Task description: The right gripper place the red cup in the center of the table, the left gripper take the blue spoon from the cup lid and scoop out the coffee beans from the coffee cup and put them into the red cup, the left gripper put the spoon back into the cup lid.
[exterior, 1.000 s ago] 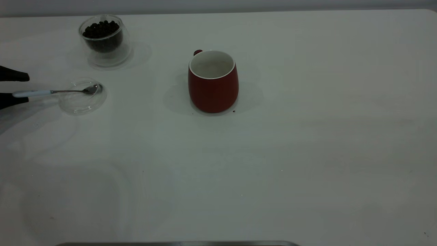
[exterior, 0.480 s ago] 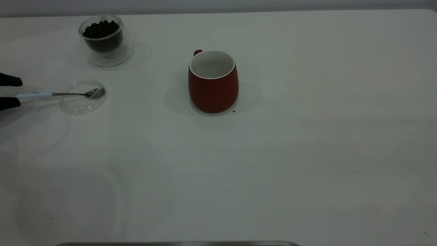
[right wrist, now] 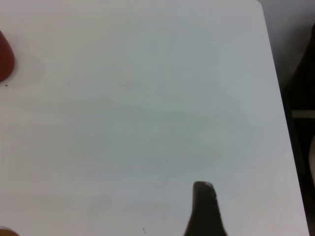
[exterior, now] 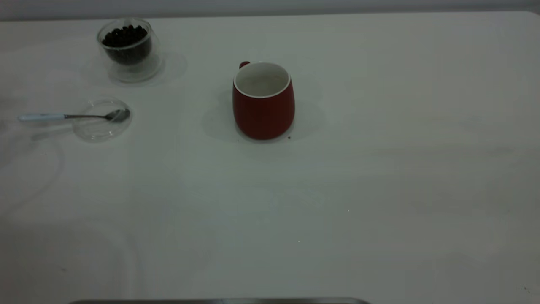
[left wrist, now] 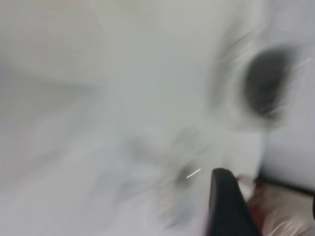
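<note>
The red cup (exterior: 263, 105) stands upright near the middle of the table (exterior: 337, 190), and its edge also shows in the right wrist view (right wrist: 4, 61). The coffee cup (exterior: 128, 55) with the coffee beans (exterior: 125, 36) stands at the far left; it is a dark blur in the left wrist view (left wrist: 268, 81). The blue spoon (exterior: 63, 116) lies with its bowl in the cup lid (exterior: 99, 128) and its handle sticking out to the left. No gripper shows in the exterior view. My left gripper (left wrist: 268, 196) is open and empty, away from the spoon. My right gripper (right wrist: 204, 206) hovers over bare table, right of the red cup.
A few dark specks lie by the red cup's base (exterior: 289, 137). The table's right edge (right wrist: 275, 98) runs beside my right gripper. A dark strip (exterior: 219, 301) lies along the table's near edge.
My left gripper has drawn back to the left and left the exterior view. The spoon stays behind, its bowl in the lid. The red cup and the coffee cup have not moved.
</note>
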